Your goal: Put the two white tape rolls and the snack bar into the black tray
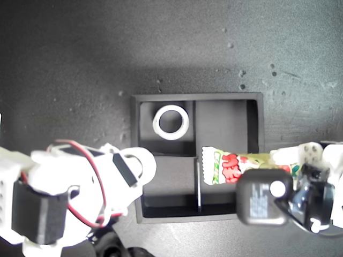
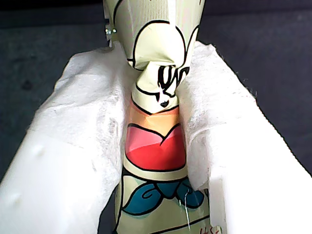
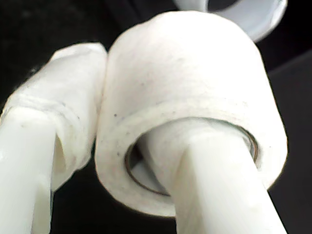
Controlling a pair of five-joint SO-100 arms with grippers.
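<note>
gripping the snack bar [image 2: 158, 122] between its padded fingers [image 2: 78, 146], my first gripper [image 1: 284, 163] sits at the exterior view's lower right, the bar reaching over the black tray [image 1: 254, 115] at centre. its red print cannot be read. my second gripper [image 3: 122, 161], lower left there, clamps the thicker tape roll [image 3: 190, 87]. the flatter tape roll [image 1: 171, 122] lies in the tray's upper-left compartment.

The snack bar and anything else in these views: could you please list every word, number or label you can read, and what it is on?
Nothing can be read for certain.
Snack bar: red print, too blurred in the exterior view; in the first wrist view only cartoon shapes and cut-off marks show.
Black module on an arm: a faint label, too small to read.
Tape rolls, tray: no text.
</note>
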